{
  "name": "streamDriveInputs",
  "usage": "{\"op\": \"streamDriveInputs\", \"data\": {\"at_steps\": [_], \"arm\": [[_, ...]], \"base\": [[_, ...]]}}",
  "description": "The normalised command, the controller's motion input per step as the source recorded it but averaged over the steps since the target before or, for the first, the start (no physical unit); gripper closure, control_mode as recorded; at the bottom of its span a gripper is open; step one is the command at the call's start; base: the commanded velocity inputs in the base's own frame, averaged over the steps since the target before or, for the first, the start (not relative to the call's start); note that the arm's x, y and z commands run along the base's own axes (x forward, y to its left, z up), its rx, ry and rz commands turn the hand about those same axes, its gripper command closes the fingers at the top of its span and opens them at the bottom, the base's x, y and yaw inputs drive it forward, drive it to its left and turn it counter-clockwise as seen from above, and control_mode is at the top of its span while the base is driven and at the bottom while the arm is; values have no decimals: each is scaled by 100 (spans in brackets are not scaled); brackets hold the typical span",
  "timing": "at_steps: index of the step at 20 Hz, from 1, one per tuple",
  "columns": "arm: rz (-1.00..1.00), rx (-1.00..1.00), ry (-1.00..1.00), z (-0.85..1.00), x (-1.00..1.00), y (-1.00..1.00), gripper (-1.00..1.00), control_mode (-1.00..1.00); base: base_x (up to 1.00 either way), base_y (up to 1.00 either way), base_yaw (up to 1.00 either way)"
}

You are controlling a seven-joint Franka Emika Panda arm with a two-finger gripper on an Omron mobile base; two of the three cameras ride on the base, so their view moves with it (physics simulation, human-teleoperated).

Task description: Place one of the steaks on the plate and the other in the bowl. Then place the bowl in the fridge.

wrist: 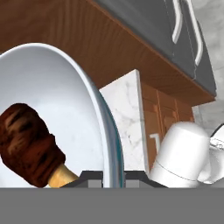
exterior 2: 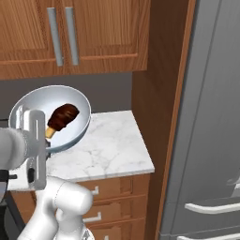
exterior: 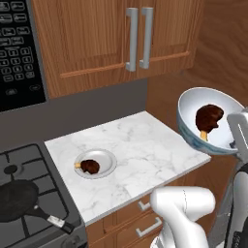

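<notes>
One steak [exterior: 209, 117] in the bowl [exterior: 191, 127], other steak [exterior: 90, 166] on the plate [exterior: 107, 160].

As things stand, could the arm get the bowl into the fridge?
Probably not yet. The end effector is clamped on the rim of the bowl, lifted off the counter with a steak inside, but the fridge doors look shut.

One steak [exterior: 90, 166] lies on the plate [exterior: 107, 159] — another in the raised, tilted bowl [exterior: 190, 112].
</notes>
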Motion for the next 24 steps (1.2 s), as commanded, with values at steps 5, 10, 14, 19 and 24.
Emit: {"op": "streamDriveInputs", "data": {"at_steps": [5,10,14,19,24], "arm": [[0,0,0,0,0,0,100,100],[0,0,0,0,0,0,100,100],[0,0,0,0,0,0,100,100],[0,0,0,0,0,0,100,100],[0,0,0,0,0,0,100,100]], "base": [[-100,7,-8],[-100,-40,-28],[-41,-44,-67],[11,-93,-58],[84,-89,-9]]}}
